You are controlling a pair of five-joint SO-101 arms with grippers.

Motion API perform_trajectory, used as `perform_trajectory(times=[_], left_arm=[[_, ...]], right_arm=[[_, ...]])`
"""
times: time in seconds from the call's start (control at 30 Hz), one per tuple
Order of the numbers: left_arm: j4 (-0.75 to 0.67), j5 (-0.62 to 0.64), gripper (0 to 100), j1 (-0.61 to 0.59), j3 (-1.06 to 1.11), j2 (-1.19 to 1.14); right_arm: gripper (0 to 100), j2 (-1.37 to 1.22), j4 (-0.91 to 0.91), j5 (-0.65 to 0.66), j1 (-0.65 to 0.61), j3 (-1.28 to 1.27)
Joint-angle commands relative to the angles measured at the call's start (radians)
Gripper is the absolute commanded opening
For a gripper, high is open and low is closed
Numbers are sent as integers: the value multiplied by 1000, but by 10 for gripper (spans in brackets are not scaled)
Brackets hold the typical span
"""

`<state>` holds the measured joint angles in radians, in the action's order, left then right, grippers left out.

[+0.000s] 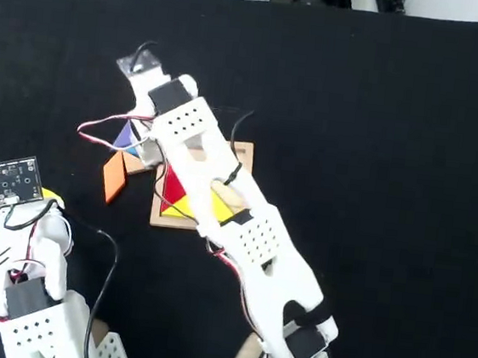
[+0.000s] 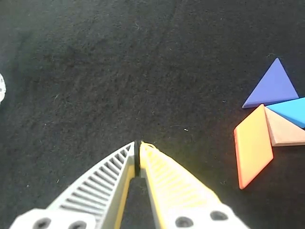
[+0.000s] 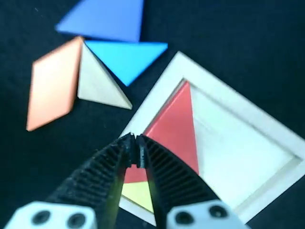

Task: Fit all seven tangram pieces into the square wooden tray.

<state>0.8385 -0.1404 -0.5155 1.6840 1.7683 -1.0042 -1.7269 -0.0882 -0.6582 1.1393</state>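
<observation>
**Tray** (image 3: 238,138): square, pale wood, flat on the black table (image 2: 119,62).
- Red triangle (image 3: 174,126) lies flat inside, along one wall, with one tip toward a tray corner.
- Yellow piece (image 3: 138,193) lies inside, touching the red triangle. It is mostly hidden behind the fingers, so its shape cannot be told.
- The rest of the visible floor is bare wood.

**Pieces outside the tray**, in one cluster on the table just off that same corner:
- Light blue triangle (image 3: 126,57) is nearest the tray, just beside the corner.
- Tan triangle (image 3: 97,83) sits edge to edge with the light blue one.
- Orange parallelogram (image 3: 52,81) lies against the tan triangle, on the side away from the tray.
- Dark blue triangle (image 3: 107,19) lies beyond the light blue one.

**Right arm** (image 1: 242,231): stretched diagonally over the tray, covering much of it in the high view.
- The right gripper (image 3: 136,143) is above the tray's rim, next to the red triangle.
- Its black fingers are clenched tip to tip, apparently with nothing between them.

**Left arm** (image 1: 30,251): well apart from the tray, on the parallelogram's side.
- The left gripper (image 2: 138,144) points at bare table.
- Its white and yellow fingers are pressed together and hold nothing.
</observation>
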Motion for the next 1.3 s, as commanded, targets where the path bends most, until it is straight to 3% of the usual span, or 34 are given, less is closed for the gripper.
perform_trajectory(times=[0.0, 0.33, 0.73, 1.0, 1.27], left_arm=[[3, -2, 33, 13, 19, 3], [3, -2, 33, 13, 19, 3], [3, -2, 33, 13, 19, 3], [3, -2, 33, 13, 19, 3], [3, -2, 33, 13, 19, 3]], right_arm=[[11, 25, -35, 2, 17, 90], [11, -16, -32, 3, 160, 71], [11, -142, -37, 3, 81, 79], [11, -56, -40, 2, 160, 59], [11, -4, -40, 3, 178, -186]])
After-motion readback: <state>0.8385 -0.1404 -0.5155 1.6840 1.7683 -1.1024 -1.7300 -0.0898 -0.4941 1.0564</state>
